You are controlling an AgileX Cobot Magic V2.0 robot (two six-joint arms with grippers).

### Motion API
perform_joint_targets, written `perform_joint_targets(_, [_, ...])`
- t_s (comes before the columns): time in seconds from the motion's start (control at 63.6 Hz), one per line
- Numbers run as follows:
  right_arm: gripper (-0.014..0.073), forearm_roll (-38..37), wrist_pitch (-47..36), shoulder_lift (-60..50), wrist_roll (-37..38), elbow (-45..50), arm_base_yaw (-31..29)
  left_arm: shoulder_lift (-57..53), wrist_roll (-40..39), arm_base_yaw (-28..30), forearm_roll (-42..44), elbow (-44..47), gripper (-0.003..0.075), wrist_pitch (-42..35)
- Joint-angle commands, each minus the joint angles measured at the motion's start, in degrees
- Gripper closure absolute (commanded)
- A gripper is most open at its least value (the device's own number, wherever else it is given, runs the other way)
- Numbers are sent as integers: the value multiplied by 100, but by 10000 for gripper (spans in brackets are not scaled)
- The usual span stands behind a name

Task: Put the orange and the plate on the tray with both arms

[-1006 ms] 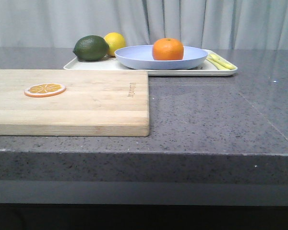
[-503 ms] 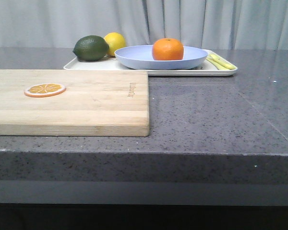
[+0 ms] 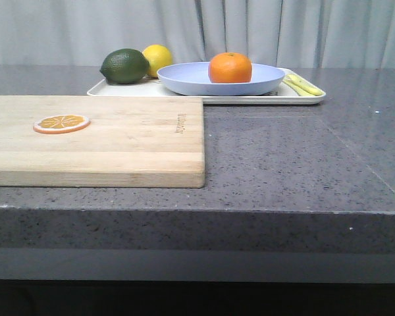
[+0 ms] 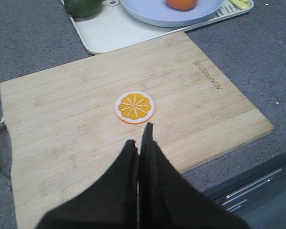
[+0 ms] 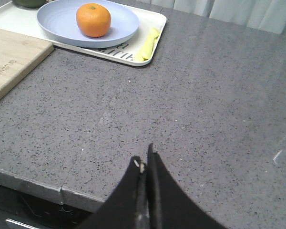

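The orange sits in the pale lavender-blue plate, and the plate rests on the cream-white tray at the back of the counter. The right wrist view shows the orange, the plate and the tray as well. The left wrist view cuts off the orange, the plate and the tray at its edge. My left gripper is shut and empty above the wooden board. My right gripper is shut and empty above the bare counter near its front edge. Neither arm shows in the front view.
A wooden cutting board lies front left with a flat orange slice on it. A dark green avocado and a yellow lemon sit on the tray's left part. A pale yellow piece lies at its right end.
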Motion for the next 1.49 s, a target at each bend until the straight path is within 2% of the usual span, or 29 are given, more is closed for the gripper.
perform_joint_targets(0.0, [659, -68, -460, 56, -23, -134, 2, -354, -53, 436, 135, 150, 740, -502])
perform_joint_targets(0.11, [659, -68, -460, 56, -23, -134, 2, -936, -53, 1145, 362, 690, 740, -940])
perform_joint_targets(0.299, [659, -68, -460, 56, -23, -134, 2, -2227, -53, 2046, 165, 2161, 740, -2553])
perform_joint_targets(0.472, [659, -68, -460, 56, -23, -134, 2, -3128, -53, 2352, -296, 3366, 740, -3694])
perform_joint_targets(0.692, [659, -68, -460, 56, -23, -134, 2, -3554, -53, 2352, -359, 4228, 740, -4811])
perform_joint_targets(0.802, [659, -68, -460, 56, -23, -134, 2, -3689, -53, 2352, -359, 4448, 740, -5042])
perform_joint_targets(1.116, [659, -68, -456, 56, -23, -134, 2, -3691, -53, 2114, -361, 4451, 740, -4829])
perform_joint_targets(1.478, [659, -68, -456, 56, -23, -134, 2, -3691, -53, 2110, -361, 4451, 740, -4829])
